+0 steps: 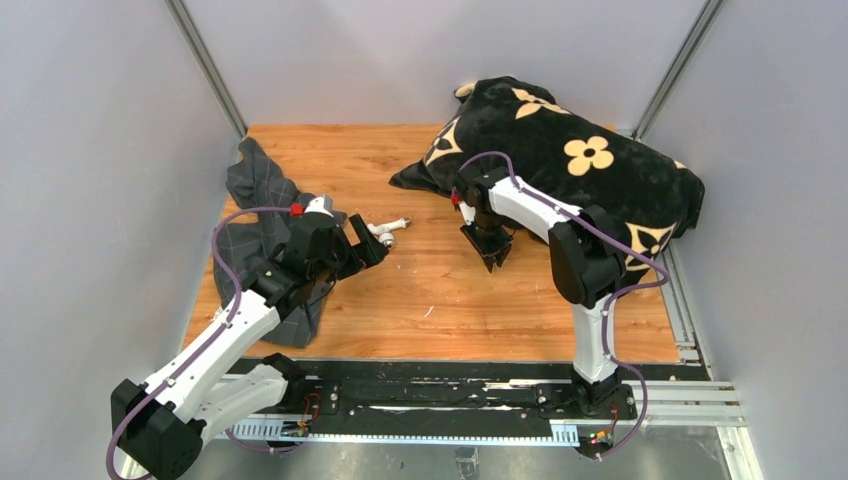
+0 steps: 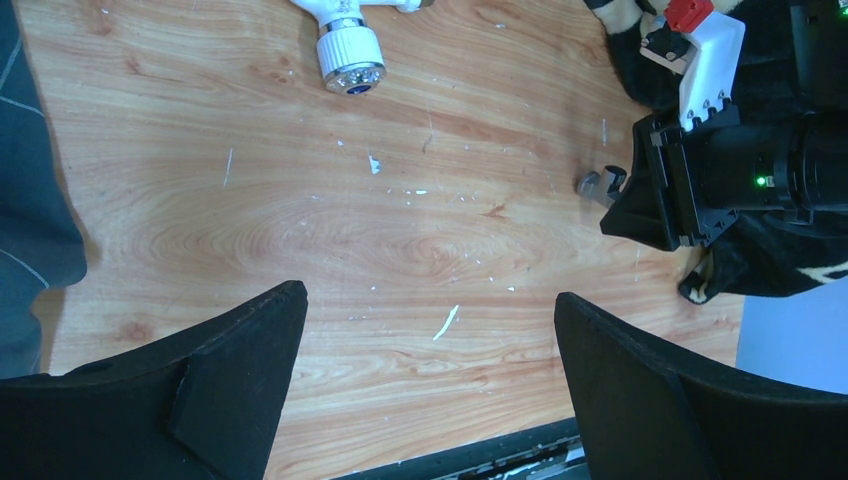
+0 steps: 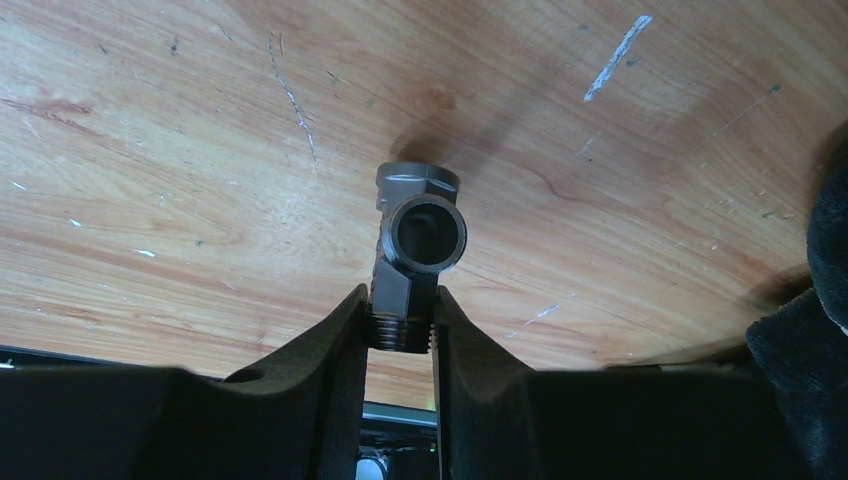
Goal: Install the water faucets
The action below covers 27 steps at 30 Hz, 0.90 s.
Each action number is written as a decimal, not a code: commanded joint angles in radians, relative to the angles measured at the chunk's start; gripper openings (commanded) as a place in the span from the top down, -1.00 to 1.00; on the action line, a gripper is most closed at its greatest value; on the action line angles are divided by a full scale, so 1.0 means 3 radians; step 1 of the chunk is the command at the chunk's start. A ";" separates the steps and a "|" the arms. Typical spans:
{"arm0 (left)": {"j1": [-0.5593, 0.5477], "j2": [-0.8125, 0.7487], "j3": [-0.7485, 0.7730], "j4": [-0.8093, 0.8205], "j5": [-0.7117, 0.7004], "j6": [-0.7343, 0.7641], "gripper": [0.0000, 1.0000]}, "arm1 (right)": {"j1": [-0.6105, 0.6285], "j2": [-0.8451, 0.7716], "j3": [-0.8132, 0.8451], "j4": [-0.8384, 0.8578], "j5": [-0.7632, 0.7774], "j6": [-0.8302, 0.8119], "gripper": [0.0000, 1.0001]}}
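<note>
T-piece (image 3: 415, 235) stands pinched by its threaded end in right gripper (image 3: 398, 310).

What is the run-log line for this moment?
left tool: open, empty | right tool: shut on grey T-piece, threaded end | white tap body: on table, ungripped | parts: not joined

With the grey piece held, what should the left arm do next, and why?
Probably advance the left gripper to the white tap and grasp it: it is open and empty, the tap lies loose on the table ahead, and the right gripper is shut on the grey T-piece.
</note>
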 commanded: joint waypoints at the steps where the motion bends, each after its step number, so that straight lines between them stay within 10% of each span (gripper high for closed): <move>1: 0.0008 -0.0066 0.0044 -0.0015 -0.0037 0.0006 -0.96 | 0.0030 0.0040 0.0111 -0.0099 0.0010 -0.0038 0.44; 27: 0.0008 -0.0061 0.0044 0.0010 -0.0016 0.0075 -0.96 | 0.0015 -0.0495 -0.0086 0.0361 -0.0147 0.0214 0.12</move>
